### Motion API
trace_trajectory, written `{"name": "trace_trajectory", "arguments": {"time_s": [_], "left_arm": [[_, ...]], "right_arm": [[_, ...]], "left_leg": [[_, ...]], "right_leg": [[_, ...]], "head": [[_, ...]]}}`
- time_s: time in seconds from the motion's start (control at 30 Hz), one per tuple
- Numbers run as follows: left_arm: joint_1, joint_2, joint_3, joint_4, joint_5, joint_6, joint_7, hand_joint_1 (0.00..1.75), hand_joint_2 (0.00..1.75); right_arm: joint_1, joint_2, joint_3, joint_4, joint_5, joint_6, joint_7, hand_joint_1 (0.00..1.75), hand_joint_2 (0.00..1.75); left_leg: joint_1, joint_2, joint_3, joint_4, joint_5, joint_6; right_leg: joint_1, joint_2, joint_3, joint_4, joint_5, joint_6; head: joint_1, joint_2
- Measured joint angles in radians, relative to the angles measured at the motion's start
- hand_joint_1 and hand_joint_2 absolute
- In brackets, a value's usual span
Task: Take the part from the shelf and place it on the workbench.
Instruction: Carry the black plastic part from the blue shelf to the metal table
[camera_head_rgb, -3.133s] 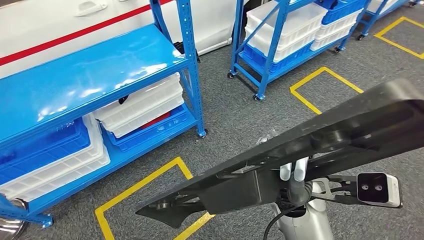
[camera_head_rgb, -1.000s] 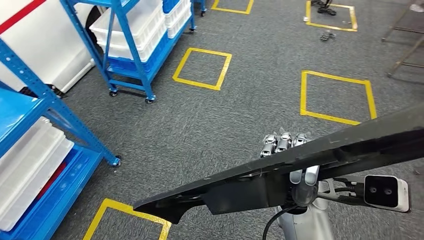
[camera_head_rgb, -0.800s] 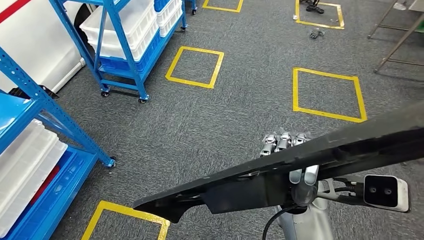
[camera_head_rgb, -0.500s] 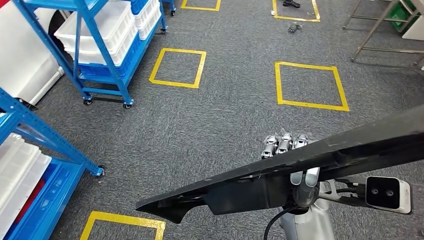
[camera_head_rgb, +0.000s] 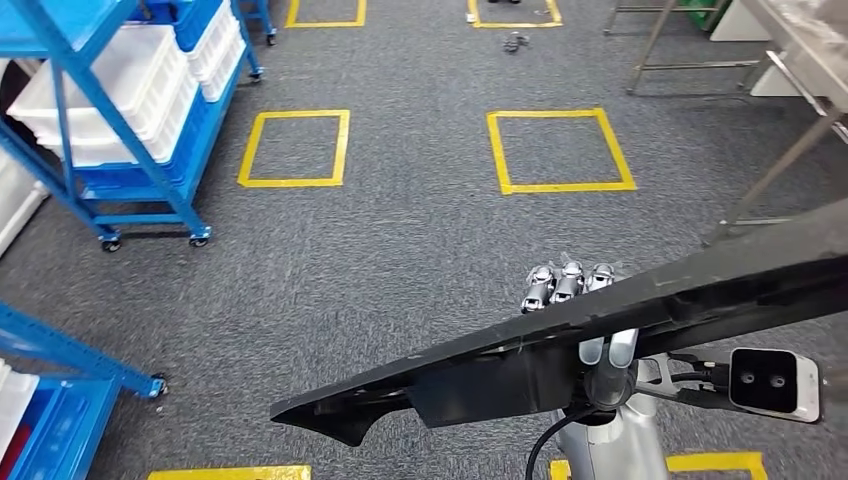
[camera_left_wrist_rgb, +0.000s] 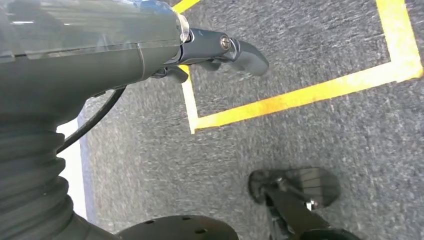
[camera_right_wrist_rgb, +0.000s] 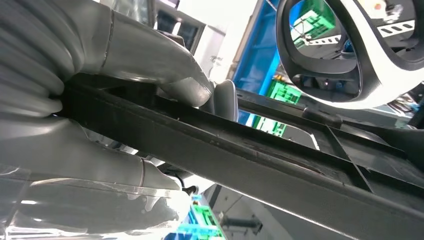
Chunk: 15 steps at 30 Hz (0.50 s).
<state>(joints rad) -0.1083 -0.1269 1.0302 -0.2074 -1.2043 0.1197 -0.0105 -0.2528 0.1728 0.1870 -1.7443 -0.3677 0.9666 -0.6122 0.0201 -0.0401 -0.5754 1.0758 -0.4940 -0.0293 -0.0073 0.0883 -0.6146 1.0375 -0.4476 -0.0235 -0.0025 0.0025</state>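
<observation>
Part: one long black plastic trim panel (camera_head_rgb: 600, 320) is held across the foreground of the head view, slanting upward from its pointed end at lower left to the right edge, clear of the floor.
Right hand: the right hand (camera_head_rgb: 580, 300) is gripped around the panel near its middle, silver fingertips (camera_head_rgb: 566, 281) hooked over the upper edge; in the right wrist view the grey thumb (camera_right_wrist_rgb: 165, 65) is pressed on one face of the ribbed panel (camera_right_wrist_rgb: 280, 165) and the palm on the other.
Left hand: the left hand (camera_left_wrist_rgb: 220, 50) is seen above the carpet, dark fingers partly curled with nothing in them; whether it is fully closed cannot be told.
Wrist camera: one white camera block (camera_head_rgb: 772, 382) is seen just beside the right wrist.
Floor: grey carpet (camera_head_rgb: 400, 260) is marked with six yellow tape squares, two near and cut off at the bottom edge, two whole at mid distance (camera_head_rgb: 295, 148) (camera_head_rgb: 558, 148), two cut off at the top.
Shelving: three blue racks are seen at left; the middle, wheeled rack (camera_head_rgb: 100, 130) is loaded with white and blue bins, and the nearer rack corner (camera_head_rgb: 70, 360) is cut off.
Workbench: metal legs and a bench edge (camera_head_rgb: 800, 110) are seen far right.
</observation>
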Motion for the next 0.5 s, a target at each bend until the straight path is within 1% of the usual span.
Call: {"name": "trace_trajectory", "arguments": {"time_s": [0.03, 0.07, 0.1, 0.13, 0.17, 0.2, 0.23, 0.27, 0.3, 0.33, 0.37, 0.4, 0.43, 0.47, 0.5], "left_arm": [[0.001, 0.000, 0.000, 0.000, 0.000, 0.001, 0.000, 0.00, 1.75], [0.000, 0.000, 0.000, 0.000, 0.000, 0.001, 0.000, 0.00, 1.75], [-0.001, 0.000, 0.000, 0.000, 0.000, 0.001, 0.000, 0.00, 1.75], [-0.002, 0.000, 0.000, 0.000, 0.000, 0.001, 0.000, 0.00, 1.75], [-0.002, -0.001, 0.000, 0.000, 0.000, 0.001, 0.000, 0.00, 1.75], [-0.002, -0.001, 0.000, 0.000, 0.000, 0.002, 0.000, 0.00, 1.75], [-0.002, -0.002, 0.001, 0.000, -0.001, 0.003, 0.000, 0.00, 1.75], [0.000, -0.002, 0.001, 0.000, -0.001, 0.004, 0.000, 0.00, 1.75], [0.001, -0.002, 0.001, 0.000, -0.001, 0.005, 0.000, 0.00, 1.75], [0.002, -0.002, 0.001, 0.000, -0.001, 0.006, 0.000, 0.00, 1.75], [0.002, -0.002, 0.001, 0.000, -0.001, 0.006, 0.000, 0.00, 1.75], [0.001, -0.002, 0.001, 0.000, -0.001, 0.006, 0.000, 0.00, 1.75], [0.000, -0.002, 0.001, 0.000, -0.001, 0.007, 0.000, 0.00, 1.75], [-0.001, -0.003, 0.001, 0.000, -0.001, 0.007, 0.000, 0.00, 1.75], [-0.001, -0.004, 0.001, 0.000, -0.001, 0.007, 0.000, 0.00, 1.75]], "right_arm": [[0.000, 0.000, 0.000, 0.000, 0.000, 0.000, 0.000, 1.75, 1.75], [0.000, 0.000, 0.000, 0.000, 0.000, 0.000, 0.000, 1.75, 1.75], [0.001, 0.001, 0.000, 0.000, 0.000, 0.000, 0.000, 1.75, 1.75], [0.002, 0.001, 0.000, 0.000, 0.000, 0.000, 0.000, 1.75, 1.75], [0.002, 0.001, 0.000, 0.000, 0.000, 0.000, 0.000, 1.75, 1.75], [0.001, 0.001, 0.000, 0.001, 0.000, 0.001, 0.000, 1.75, 1.75], [0.000, 0.000, 0.000, 0.002, 0.000, 0.002, 0.000, 1.75, 1.75], [-0.001, 0.000, 0.000, 0.003, 0.000, 0.003, -0.001, 1.75, 1.75], [-0.002, 0.000, 0.000, 0.005, 0.000, 0.004, -0.001, 1.75, 1.75], [-0.001, 0.000, 0.000, 0.008, 0.000, 0.004, -0.001, 1.75, 1.75], [0.000, -0.001, 0.000, 0.011, 0.000, 0.004, -0.001, 1.75, 1.75], [0.000, -0.001, 0.000, 0.012, 0.000, 0.004, -0.001, 1.75, 1.75], [-0.001, -0.001, 0.000, 0.013, 0.000, 0.004, -0.001, 1.75, 1.75], [-0.002, -0.001, 0.000, 0.014, 0.000, 0.004, -0.001, 1.75, 1.75], [-0.003, -0.001, 0.000, 0.014, 0.000, 0.004, -0.002, 1.75, 1.75]], "left_leg": [[0.001, -0.016, 0.013, -0.033, 0.008, 0.002], [0.000, -0.023, 0.016, -0.044, 0.005, 0.006], [-0.001, -0.017, 0.017, -0.048, 0.007, 0.012], [-0.002, -0.008, 0.017, -0.050, 0.011, 0.019], [-0.002, 0.002, 0.018, -0.055, 0.015, 0.027], [-0.002, 0.013, 0.019, -0.060, 0.019, 0.035], [-0.003, 0.025, 0.020, -0.064, 0.022, 0.041], [-0.006, 0.037, 0.020, -0.065, 0.023, 0.045], [-0.009, 0.049, 0.019, -0.065, 0.023, 0.047], [-0.011, 0.061, 0.018, -0.065, 0.022, 0.048], [-0.013, 0.073, 0.017, -0.064, 0.022, 0.049], [-0.014, 0.085, 0.018, -0.064, 0.021, 0.049], [-0.016, 0.095, 0.019, -0.064, 0.020, 0.049], [-0.017, 0.104, 0.021, -0.064, 0.018, 0.048], [-0.020, 0.113, 0.023, -0.063, 0.016, 0.045]], "right_leg": [[-0.001, 0.009, -0.005, 0.003, 0.001, 0.007], [-0.001, 0.018, -0.010, 0.004, 0.004, 0.014], [-0.003, 0.027, -0.014, 0.002, 0.007, 0.021], [-0.006, 0.028, -0.016, 0.002, 0.008, 0.028], [-0.005, 0.015, -0.021, 0.010, 0.002, 0.033], [-0.005, -0.007, -0.032, 0.035, -0.016, 0.037], [-0.004, -0.034, -0.053, 0.080, -0.043, 0.039], [-0.003, -0.059, -0.081, 0.141, -0.076, 0.042], [-0.004, -0.071, -0.111, 0.205, -0.104, 0.044], [-0.005, -0.077, -0.133, 0.254, -0.120, 0.045], [-0.006, -0.080, -0.140, 0.270, -0.118, 0.045], [-0.005, -0.085, -0.125, 0.247, -0.098, 0.043], [-0.004, -0.093, -0.093, 0.190, -0.067, 0.039], [0.000, -0.112, -0.053, 0.117, -0.039, 0.033], [0.006, -0.132, -0.019, 0.053, -0.020, 0.027]], "head": [[0.000, 0.000], [0.000, 0.000], [0.000, 0.000], [-0.001, 0.000], [0.000, 0.000], [0.002, 0.000], [0.004, 0.000], [0.006, 0.000], [0.007, 0.000], [0.007, 0.000], [0.007, 0.000], [0.007, 0.000], [0.007, 0.000], [0.007, 0.000], [0.007, 0.000]]}}
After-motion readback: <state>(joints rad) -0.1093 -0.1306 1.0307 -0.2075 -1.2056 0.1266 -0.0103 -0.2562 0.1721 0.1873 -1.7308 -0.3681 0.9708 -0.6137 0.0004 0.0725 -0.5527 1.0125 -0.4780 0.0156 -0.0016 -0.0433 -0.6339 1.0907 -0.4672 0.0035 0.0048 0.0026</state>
